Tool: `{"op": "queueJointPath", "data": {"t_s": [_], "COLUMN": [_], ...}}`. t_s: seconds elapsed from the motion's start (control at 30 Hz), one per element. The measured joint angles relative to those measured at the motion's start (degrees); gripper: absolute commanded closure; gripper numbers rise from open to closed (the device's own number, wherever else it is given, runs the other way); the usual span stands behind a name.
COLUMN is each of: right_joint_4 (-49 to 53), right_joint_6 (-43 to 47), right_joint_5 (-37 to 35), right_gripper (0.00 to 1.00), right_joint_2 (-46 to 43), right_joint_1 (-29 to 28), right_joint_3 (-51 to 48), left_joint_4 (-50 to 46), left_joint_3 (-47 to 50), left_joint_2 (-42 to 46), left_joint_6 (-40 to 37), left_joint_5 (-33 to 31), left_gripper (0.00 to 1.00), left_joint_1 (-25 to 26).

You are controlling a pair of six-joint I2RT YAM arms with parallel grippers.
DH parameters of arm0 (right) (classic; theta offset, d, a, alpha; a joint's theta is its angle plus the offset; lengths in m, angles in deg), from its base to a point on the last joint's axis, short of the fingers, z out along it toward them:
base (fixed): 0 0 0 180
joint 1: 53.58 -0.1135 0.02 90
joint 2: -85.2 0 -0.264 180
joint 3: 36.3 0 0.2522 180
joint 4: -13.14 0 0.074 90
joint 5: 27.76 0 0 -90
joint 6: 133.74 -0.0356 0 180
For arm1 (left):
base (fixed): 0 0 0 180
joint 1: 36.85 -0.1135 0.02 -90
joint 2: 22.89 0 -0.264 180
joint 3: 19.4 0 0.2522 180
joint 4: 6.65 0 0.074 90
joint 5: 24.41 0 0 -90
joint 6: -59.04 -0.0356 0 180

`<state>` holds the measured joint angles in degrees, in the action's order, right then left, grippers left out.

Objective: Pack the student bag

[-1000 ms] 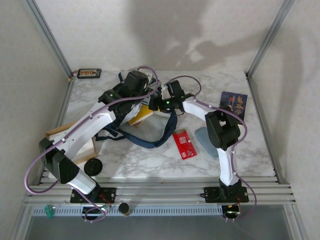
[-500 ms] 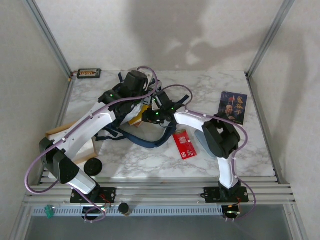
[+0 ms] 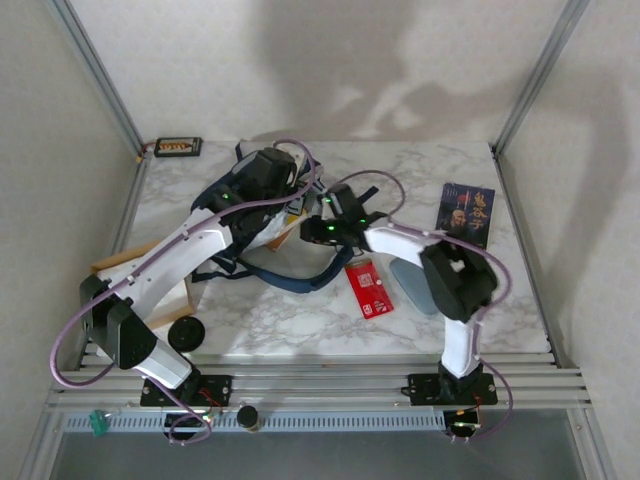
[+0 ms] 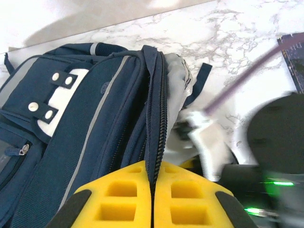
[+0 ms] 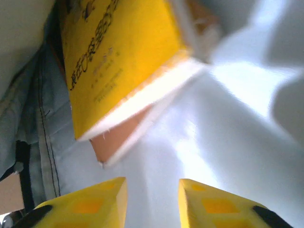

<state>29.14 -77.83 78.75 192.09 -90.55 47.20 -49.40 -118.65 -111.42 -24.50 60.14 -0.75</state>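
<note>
Student bag (image 4: pixel 71 123): L/bottom edges cut off in left wrist view; yellow book (image 5: pixel 118 61): blurred, top cut off, title illegible; grey-blue case (image 3: pixel 403 273): partly hidden behind right arm (image 3: pixel 455 280), top view.

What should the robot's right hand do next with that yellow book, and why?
Probably nudge the yellow book further into the student bag. The right gripper is open and empty, the book sits just ahead of it, and the left gripper is shut on the bag's zipper edge, seemingly holding it open.
</note>
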Motion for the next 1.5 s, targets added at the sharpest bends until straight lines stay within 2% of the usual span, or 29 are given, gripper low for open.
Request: {"op": "queueJointPath", "data": {"t_s": [0.1, 0.27, 0.43, 0.5, 0.63, 0.77, 0.87, 0.93, 1.13, 1.5], "right_joint_4": [0.9, 4.9, 9.7, 11.7, 13.7, 14.6, 14.4, 14.9, 15.8, 21.2], "right_joint_6": [0.4, 0.3, 0.3, 0.4, 1.0, 1.7, 1.8, 2.1, 3.5, 7.5], "right_joint_5": [-0.5, -1.5, -2.9, -3.6, -5.1, -6.5, -6.1, -6.5, -9.9, -12.6], "right_gripper": [0.55, 0.49, 0.39, 0.30, 0.19, 0.14, 0.11, 0.09, 0.04, 0.01], "right_joint_2": [-10.0, -23.0, -27.0, -26.5, -24.1, -20.2, -16.8, -14.8, -5.9, 10.9], "right_joint_1": [3.5, 12.2, 26.7, 31.5, 40.5, 47.0, 51.5, 53.2, 54.6, 54.8], "right_joint_3": [-5.6, -8.2, -9.2, -9.2, -9.1, -8.7, -8.4, -7.6, 0.7, 16.5], "left_joint_4": [1.9, 5.6, 7.9, 8.5, 8.4, 8.7, 10.2, 12.8, 21.9, 29.6], "left_joint_3": [2.8, 8.7, 12.0, 12.9, 13.4, 13.4, 13.4, 13.5, 14.0, 14.1], "left_joint_2": [0.0, -0.8, -4.0, -5.4, -7.0, -6.6, -5.4, -4.0, -1.7, -7.8], "left_joint_6": [1.2, 3.1, 4.2, 4.4, 5.5, 6.1, 8.4, 10.7, 17.6, 25.3], "left_joint_5": [1.6, 3.7, 6.0, 6.1, 6.7, 8.1, 10.3, 12.2, 14.0, 13.7], "left_gripper": [1.00, 1.00, 1.00, 0.98, 0.72, 0.49, 0.37, 0.32, 0.29, 0.29], "left_joint_1": [0.1, 0.7, 3.7, 5.0, 7.0, 7.8, 8.1, 8.1, 9.7, 11.4]}}
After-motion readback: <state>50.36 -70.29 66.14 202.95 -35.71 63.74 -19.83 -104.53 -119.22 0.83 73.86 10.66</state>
